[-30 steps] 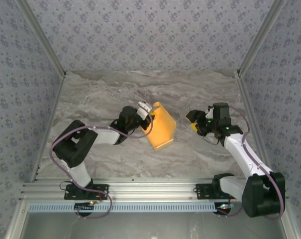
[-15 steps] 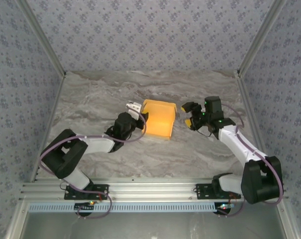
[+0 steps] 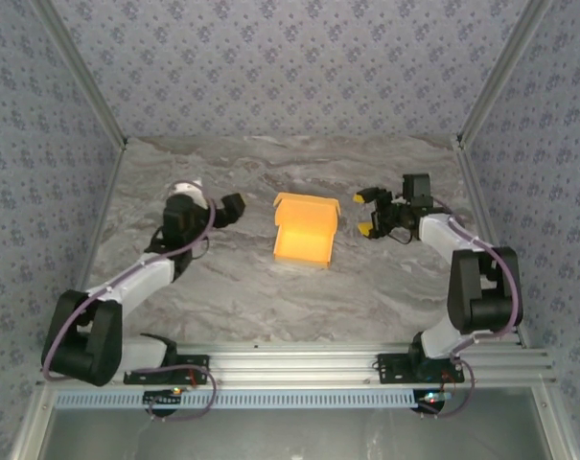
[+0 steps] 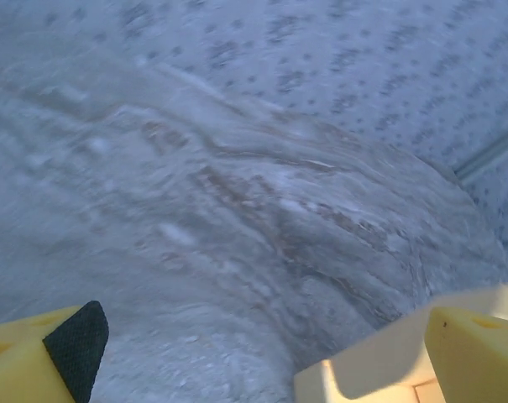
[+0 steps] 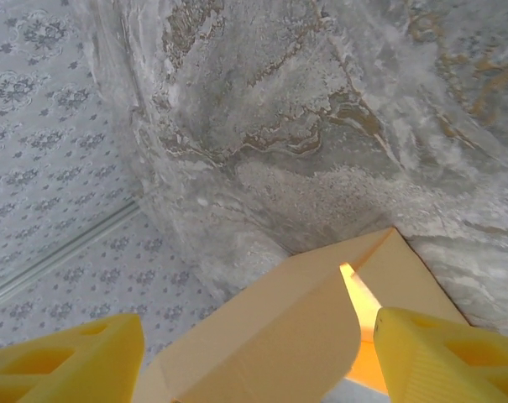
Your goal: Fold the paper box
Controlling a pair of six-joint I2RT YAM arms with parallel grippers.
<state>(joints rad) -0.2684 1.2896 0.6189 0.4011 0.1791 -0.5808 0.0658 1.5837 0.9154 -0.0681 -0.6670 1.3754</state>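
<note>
Orange-yellow cardboard: the paper box (image 3: 304, 245) rests on the marble table (image 3: 222, 287) between the two arms, and neither arm touches it.
Left gripper (image 3: 237, 206): released and holding nothing, with its fingers (image 4: 18, 357) spread wide. It sits near the box's left side with a clear gap; a pale box corner shows by one finger in the left wrist view.
Right gripper (image 3: 365, 215): also let go, jaws wide apart and empty. It sits just beside the box's right side and faces it.
Why so placed: the tools flank the box from opposite sides, probably so either one can take a wall or flap.
Fold state: partly formed. In the right wrist view a pale flap leans inward with a lit gap beside it, so that side looks unclosed.
Long axis: seems to run near to far, slightly skewed.
Facing: open side up, with the raised panel at the far end.
</note>
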